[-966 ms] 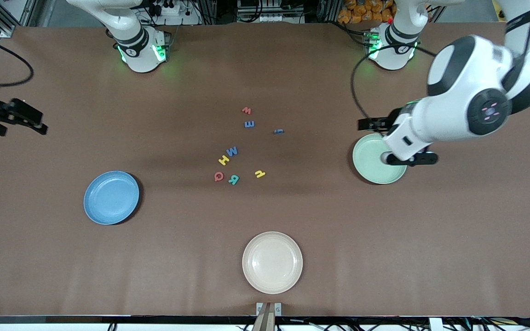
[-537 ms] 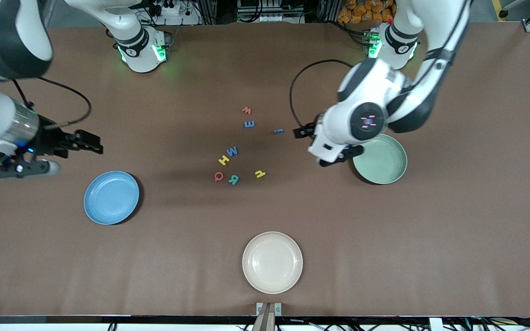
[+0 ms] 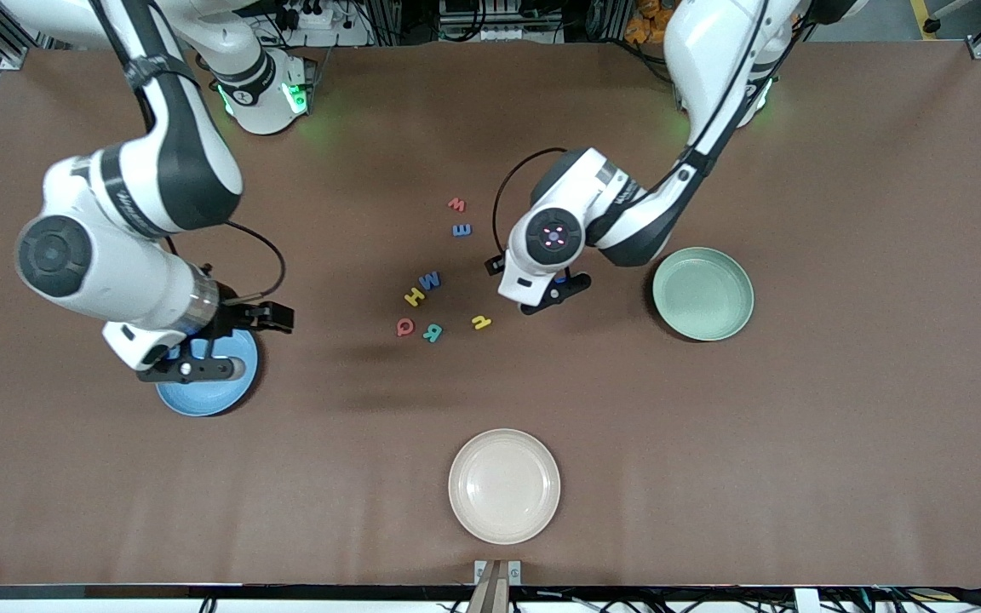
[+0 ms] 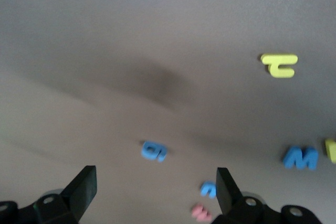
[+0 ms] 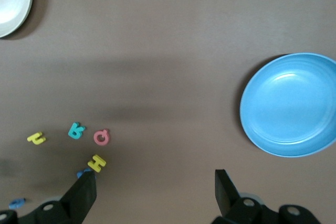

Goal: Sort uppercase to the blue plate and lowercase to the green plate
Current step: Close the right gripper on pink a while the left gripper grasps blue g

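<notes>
Brown matte paper-covered table [image 3: 840,443], robot bases along its top edge in the front view. Three round shallow smooth plastic plates, all without letters in them: blue plate [image 3: 209,396] toward the right arm's end, green plate [image 3: 703,294] toward the left arm's end, cream plate [image 3: 503,485] nearest the front camera.

Small flat foam letters sit loose on the table between blue and green plates. Uppercase cluster: blue W [image 3: 430,280], yellow H [image 3: 414,297], red Q [image 3: 405,326], teal R [image 3: 433,333]. Uppercase on its own: blue E. Lowercase: red w [image 3: 456,204], yellow r [image 3: 480,322], and dark blue i [image 4: 154,150], seen in the left wrist view.

Left gripper [image 3: 542,294] is over the table near the i, jaws spread, nothing held. Right gripper [image 3: 222,345] is over the blue plate's edge, jaws spread, nothing held.
</notes>
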Tool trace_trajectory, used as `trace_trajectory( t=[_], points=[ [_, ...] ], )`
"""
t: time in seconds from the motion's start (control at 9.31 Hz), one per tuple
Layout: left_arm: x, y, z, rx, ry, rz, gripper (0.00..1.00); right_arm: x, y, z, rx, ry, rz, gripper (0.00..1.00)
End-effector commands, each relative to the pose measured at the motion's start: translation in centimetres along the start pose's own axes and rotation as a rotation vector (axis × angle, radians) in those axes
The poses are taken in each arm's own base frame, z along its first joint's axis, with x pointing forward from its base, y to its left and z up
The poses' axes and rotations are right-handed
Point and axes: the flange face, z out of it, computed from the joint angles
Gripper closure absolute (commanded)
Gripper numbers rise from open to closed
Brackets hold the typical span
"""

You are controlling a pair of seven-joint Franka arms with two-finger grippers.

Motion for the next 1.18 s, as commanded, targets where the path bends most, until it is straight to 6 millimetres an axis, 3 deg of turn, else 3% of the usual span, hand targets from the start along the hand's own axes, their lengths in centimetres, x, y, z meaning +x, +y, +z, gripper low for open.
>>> trace_trajectory(
  t=[0.0, 0.11, 0.32, 0.64, 0.86, 1.07],
  points=[
    [0.4, 1.1, 1.9, -0.008, 0.019, -0.025, 0.0, -0.1, -1.5, 3.8, -0.003, 0.027, 0.05, 0.0],
    [0.7, 1.4, 3.5, -0.018, 0.001, -0.035, 0.0, -0.5, -1.3, 5.6, -0.004, 0.032, 0.055, 0.0],
    [1.4, 1.6, 6.5, -0.028, -0.045, -0.063, 0.0, -1.9, -3.2, 7.6, -0.016, 0.009, 0.091, 0.0],
    [-1.1, 0.2, 9.1, 0.037, -0.129, -0.019, 0.0, -4.4, -6.7, 11.9, -0.015, 0.038, 0.179, 0.0],
    [-1.6, -0.3, 9.3, 0.077, -0.152, 0.025, 0.0, -6.0, -10.3, 14.0, -0.01, 0.056, 0.249, 0.0],
    [-1.0, -1.3, 8.8, 0.108, -0.202, 0.097, 0.0, -6.4, -11.9, 16.8, -0.045, 0.081, 0.259, 0.0]
  ],
)
